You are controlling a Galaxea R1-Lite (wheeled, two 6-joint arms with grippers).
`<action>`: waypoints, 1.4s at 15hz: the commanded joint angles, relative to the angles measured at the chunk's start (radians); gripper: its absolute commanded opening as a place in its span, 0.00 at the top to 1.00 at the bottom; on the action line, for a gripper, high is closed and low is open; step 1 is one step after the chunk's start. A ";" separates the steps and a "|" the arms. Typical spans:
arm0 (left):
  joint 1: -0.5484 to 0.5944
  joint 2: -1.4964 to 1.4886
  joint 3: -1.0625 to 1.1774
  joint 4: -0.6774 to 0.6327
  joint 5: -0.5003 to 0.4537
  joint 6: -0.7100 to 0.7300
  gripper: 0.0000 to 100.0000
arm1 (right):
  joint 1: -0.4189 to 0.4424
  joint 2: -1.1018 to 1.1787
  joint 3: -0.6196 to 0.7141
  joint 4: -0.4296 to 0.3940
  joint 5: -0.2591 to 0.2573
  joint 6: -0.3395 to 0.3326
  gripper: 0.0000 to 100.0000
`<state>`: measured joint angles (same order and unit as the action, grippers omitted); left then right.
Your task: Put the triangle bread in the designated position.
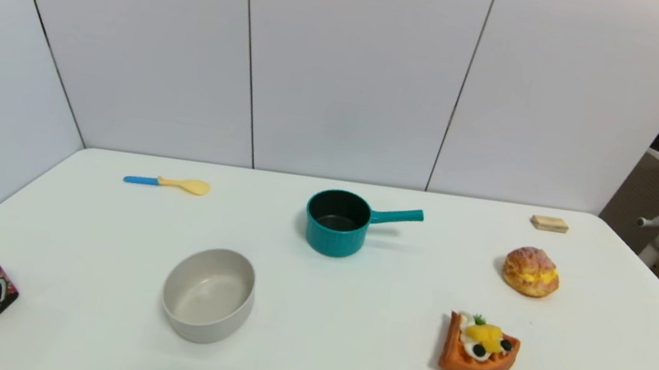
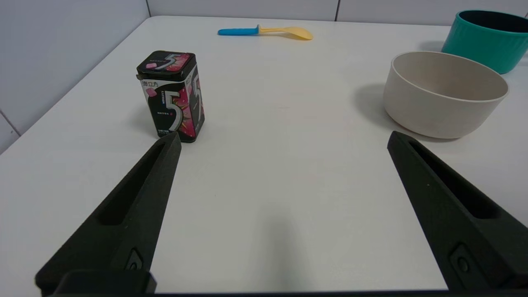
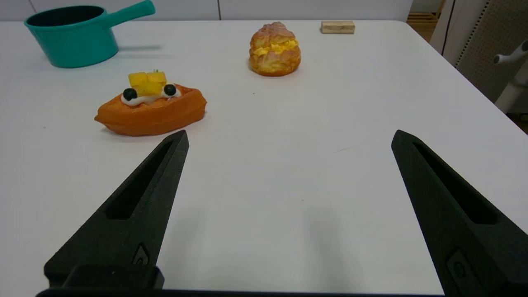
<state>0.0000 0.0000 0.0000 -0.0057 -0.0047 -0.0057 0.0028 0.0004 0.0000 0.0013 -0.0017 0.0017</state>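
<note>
- Nothing done yet: the triangle bread point(image 1: 478, 348) lies untouched on the table point(image 1: 344, 365), near right.
- Right gripper point(image 3: 288, 138) hovers near it, jaws wide, empty.
- Left gripper point(image 2: 282, 138) idle, jaws wide.

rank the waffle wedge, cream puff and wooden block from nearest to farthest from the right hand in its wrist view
From the open right hand:
1. Triangle bread, closest, just beyond one fingertip, toward the teal pot's side.
2. Cream puff, farther back, mid-table.
3. Wooden block, farthest, near the table's far edge.

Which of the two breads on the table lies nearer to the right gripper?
The triangle bread, the orange-brown wedge with fruit. The round bun sits farther from the right gripper.
</note>
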 commanded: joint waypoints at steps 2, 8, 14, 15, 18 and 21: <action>0.000 0.000 0.000 0.000 0.000 0.000 0.00 | 0.000 0.001 0.000 0.000 0.000 0.000 0.00; 0.000 0.129 -0.049 -0.005 -0.001 0.001 0.00 | 0.000 0.001 0.000 -0.001 0.000 0.000 0.00; -0.569 0.867 -0.538 -0.063 -0.112 0.224 0.00 | 0.000 0.001 0.000 0.000 0.000 0.000 0.00; -0.658 0.962 -0.595 -0.066 -0.078 0.230 0.00 | 0.000 0.001 0.000 -0.001 0.000 0.000 0.00; -0.816 1.262 -0.831 -0.063 -0.058 0.313 0.00 | 0.000 0.001 0.000 -0.001 0.000 0.000 0.00; -0.930 1.516 -1.057 -0.063 -0.058 0.331 0.00 | 0.000 0.001 0.000 -0.001 0.000 0.000 0.00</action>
<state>-0.7368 1.1164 -0.7662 -0.0657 -0.0691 0.2713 0.0023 0.0004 0.0000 0.0004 -0.0017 0.0017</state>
